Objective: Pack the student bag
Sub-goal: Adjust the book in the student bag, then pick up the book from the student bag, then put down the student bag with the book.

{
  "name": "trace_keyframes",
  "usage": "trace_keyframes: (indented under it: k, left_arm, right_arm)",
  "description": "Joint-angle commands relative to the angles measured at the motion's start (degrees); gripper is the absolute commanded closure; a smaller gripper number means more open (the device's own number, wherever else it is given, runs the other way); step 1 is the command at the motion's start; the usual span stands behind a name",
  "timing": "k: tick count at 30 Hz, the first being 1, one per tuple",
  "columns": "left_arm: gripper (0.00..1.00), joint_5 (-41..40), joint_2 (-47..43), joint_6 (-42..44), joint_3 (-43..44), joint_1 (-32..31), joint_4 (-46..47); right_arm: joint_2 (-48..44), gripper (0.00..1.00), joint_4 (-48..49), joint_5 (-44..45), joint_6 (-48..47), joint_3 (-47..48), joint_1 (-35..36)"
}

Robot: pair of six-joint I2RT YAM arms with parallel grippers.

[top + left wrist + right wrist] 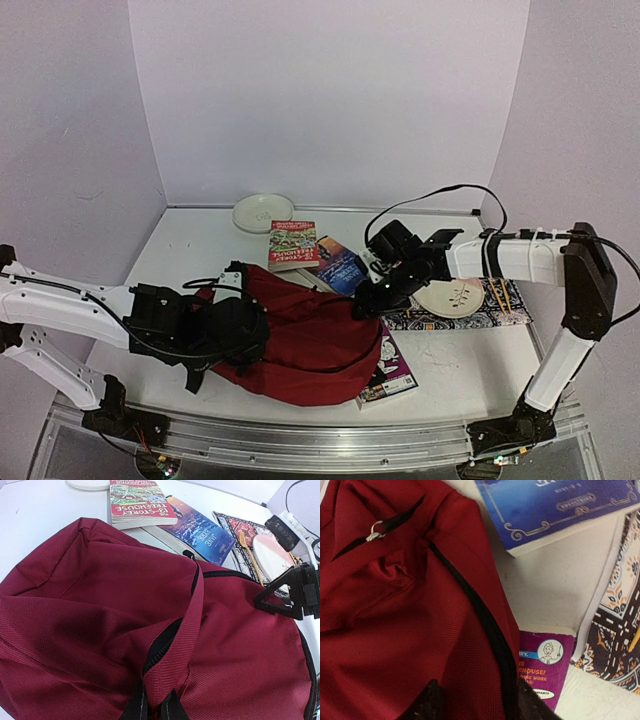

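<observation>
A: Top?
B: Bag (320, 340) lies on the table (190, 260) between both arms, partly over a book (392, 375).
A: Left wrist?
B: Left claw (154, 705) pinches a bag fold.
A: Right wrist?
B: Right claw (477, 700) straddles the zip (485, 620); spread or gripping, cannot tell.

Robot lab: plain white booth walls (330, 90) around table (200, 250).

Noted: the red-and-green paperback (141, 502) carries "THE 13-STOREY TREEHOUSE", upside down on its red band; the blue book (200, 534) beside it reads "JANE EYRE"; the purple book (546, 672) shows "HOUSE!" and "ING WORK" among other fragments of lettering.
</observation>
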Motion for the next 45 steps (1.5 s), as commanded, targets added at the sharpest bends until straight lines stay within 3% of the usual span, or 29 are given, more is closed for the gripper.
trace_keyframes:
  k: [1,3,4,18,22,30,35,39,45]
  left_arm:
    - [1.00,-2.3,-1.9,2.6,4.2,0.2,2.0]
    - [1.00,-3.0,-2.6,4.2,5.5,0.1,1.9]
    - [1.00,-3.5,-2.9,5.3,6.4,0.1,1.9]
    - [1.00,-12.8,-1.3,20.7,18.5,1.9,2.0]
    - [1.00,-9.3,0.3,21.7,16.4,6.0,4.5]
    - [1.00,5.0,-0.8,19.8,4.2,14.0,19.0]
    - [1.00,11.0,3.1,18.4,2.6,15.7,22.4]
    - [1.00,15.0,6.4,15.1,2.0,15.8,24.6]
    - [0.95,21.6,10.3,12.1,3.3,16.0,27.7]
  right_arm:
    - [0.5,0.86,-1.7,-2.3,-2.1,5.5,1.3]
    - [0.0,0.99,-1.9,-2.3,-3.0,8.2,1.4]
    - [-0.2,1.00,-2.0,-2.2,-3.4,9.6,1.4]
    - [3.2,1.00,0.9,15.0,-11.9,26.3,1.2]
    - [7.9,1.00,4.0,16.3,-12.9,28.1,0.9]
    - [16.2,1.00,9.4,16.9,-13.6,29.5,-0.1]
    - [16.9,0.86,9.3,14.5,-13.6,29.3,0.0]
    - [12.5,0.68,8.8,13.1,-11.6,25.4,0.3]
    - [4.0,0.54,7.4,14.3,-8.8,18.1,1.7]
